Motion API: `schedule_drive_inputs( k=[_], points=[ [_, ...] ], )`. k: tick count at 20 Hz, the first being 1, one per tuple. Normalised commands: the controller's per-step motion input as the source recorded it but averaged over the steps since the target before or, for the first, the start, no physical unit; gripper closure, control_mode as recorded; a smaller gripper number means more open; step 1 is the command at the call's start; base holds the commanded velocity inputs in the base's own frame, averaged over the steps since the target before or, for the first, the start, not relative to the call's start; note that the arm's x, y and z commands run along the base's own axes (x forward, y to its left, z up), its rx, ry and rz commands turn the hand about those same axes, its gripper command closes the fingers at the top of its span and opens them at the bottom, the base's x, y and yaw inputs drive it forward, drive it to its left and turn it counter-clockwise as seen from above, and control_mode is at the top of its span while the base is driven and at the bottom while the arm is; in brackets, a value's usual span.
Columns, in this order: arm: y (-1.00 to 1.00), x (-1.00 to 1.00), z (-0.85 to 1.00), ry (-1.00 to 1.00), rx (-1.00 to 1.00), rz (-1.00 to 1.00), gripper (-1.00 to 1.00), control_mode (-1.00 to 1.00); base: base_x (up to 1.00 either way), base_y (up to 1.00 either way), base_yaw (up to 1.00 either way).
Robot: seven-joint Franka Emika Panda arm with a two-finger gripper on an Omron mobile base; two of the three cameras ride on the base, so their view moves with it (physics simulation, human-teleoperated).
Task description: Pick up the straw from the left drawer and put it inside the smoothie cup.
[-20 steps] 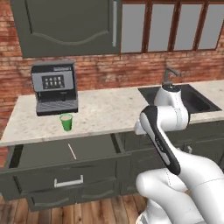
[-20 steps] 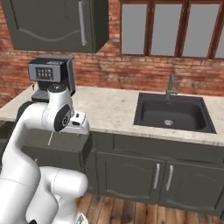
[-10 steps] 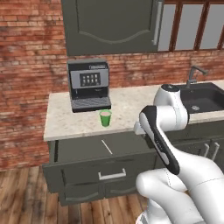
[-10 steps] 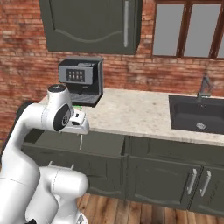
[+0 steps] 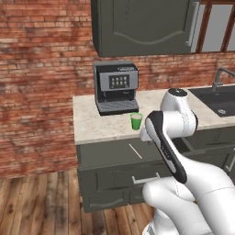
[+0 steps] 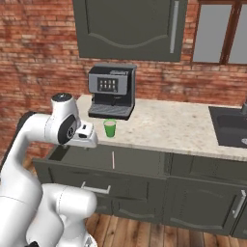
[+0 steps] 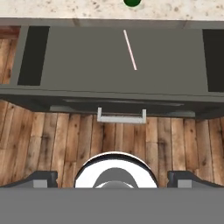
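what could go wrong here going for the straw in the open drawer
The straw is very thin and lies flat on the floor of the left drawer, so the fingers may scrape the floor or pinch past it. The smoothie cup stands near the counter edge just above the drawer; lifting the straw could knock it.

The white arm [image 6: 34, 144] is folded high, hand pointing down, jaws open.

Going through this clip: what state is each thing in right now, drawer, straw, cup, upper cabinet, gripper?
left drawer: pulled open.
straw: lying flat on the drawer floor, not gripped.
smoothie cup: upright on the counter, no straw in it.
upper cabinet: door closed.
gripper: holds nothing; jaws open.
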Motion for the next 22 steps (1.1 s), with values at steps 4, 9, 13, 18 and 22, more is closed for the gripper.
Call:
schedule_drive_inputs(
  k=[4, 9, 13, 18, 22],
  points=[
    [0.03, 0.04, -0.01, -0.03, 0.0, 0.0, -1.0, -1.0, 0.0, 0.0, 0.0],
    [-0.02, 0.26, -0.15, 0.0, 0.01, 0.0, -1.0, -1.0, 0.0, 0.0, 0.0],
    [-0.09, 0.33, -0.23, 0.01, 0.01, 0.0, -1.0, -1.0, 0.0, 0.0, 0.0],
    [-0.09, 0.38, -0.32, 0.07, 0.0, 0.0, -1.0, -1.0, 0.0, 0.0, 0.0],
    [-0.07, 0.41, -0.44, 0.07, 0.0, 0.0, -1.0, -1.0, 0.0, 0.0, 0.0]
  ],
)
